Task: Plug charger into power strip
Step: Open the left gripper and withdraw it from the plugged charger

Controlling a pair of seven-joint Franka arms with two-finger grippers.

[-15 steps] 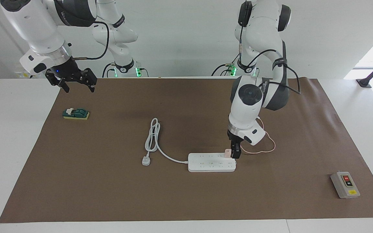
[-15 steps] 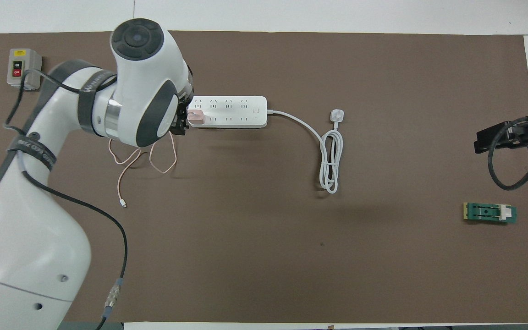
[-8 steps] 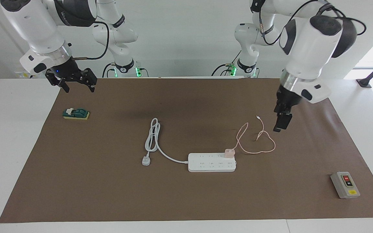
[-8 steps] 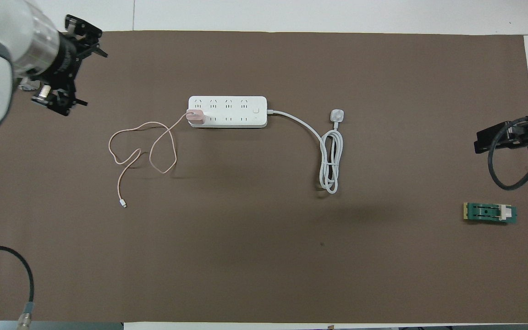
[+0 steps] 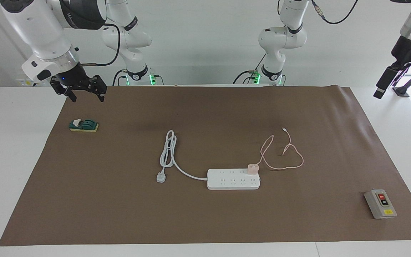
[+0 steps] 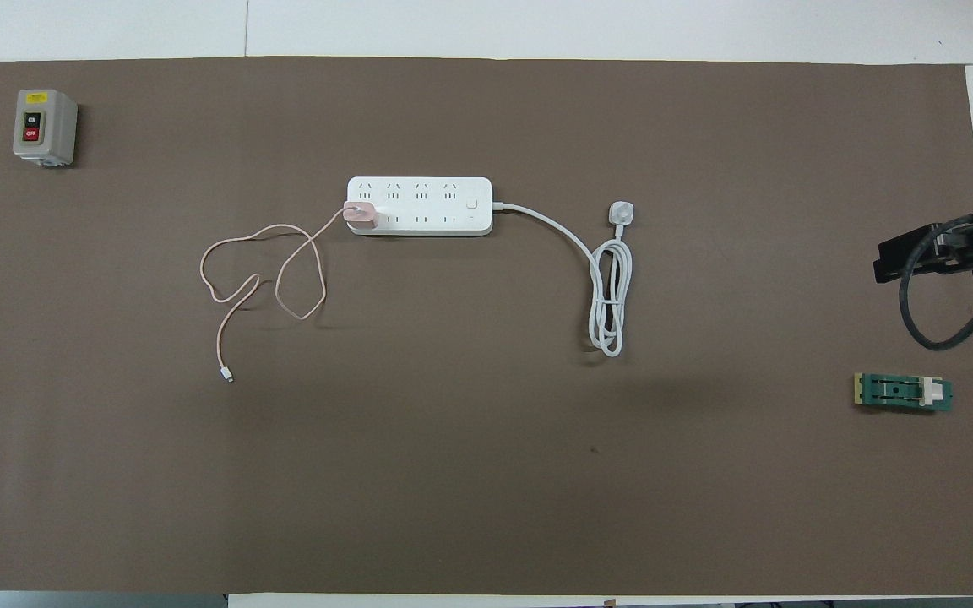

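The pale pink charger (image 5: 252, 168) sits plugged into the end socket of the white power strip (image 5: 232, 180), at the end toward the left arm; it also shows in the overhead view (image 6: 360, 216) on the strip (image 6: 427, 207). Its thin pink cable (image 5: 284, 157) lies looped on the mat beside the strip. My left gripper (image 5: 379, 93) is open and empty, raised high over the white table past the mat's end; it is out of the overhead view. My right gripper (image 5: 82, 91) is open and empty, waiting over the mat's edge at the right arm's end (image 6: 917, 253).
The strip's thick white cord ends in a white plug (image 5: 161, 177) toward the right arm's end. A grey box with red and black buttons (image 5: 380, 204) stands at the mat's corner farthest from the robots. A small green block (image 5: 83, 125) lies below my right gripper.
My left gripper has let go of the charger, risen from the power strip and swung away past the mat's end. The charger stays in the strip. The right arm has not moved.
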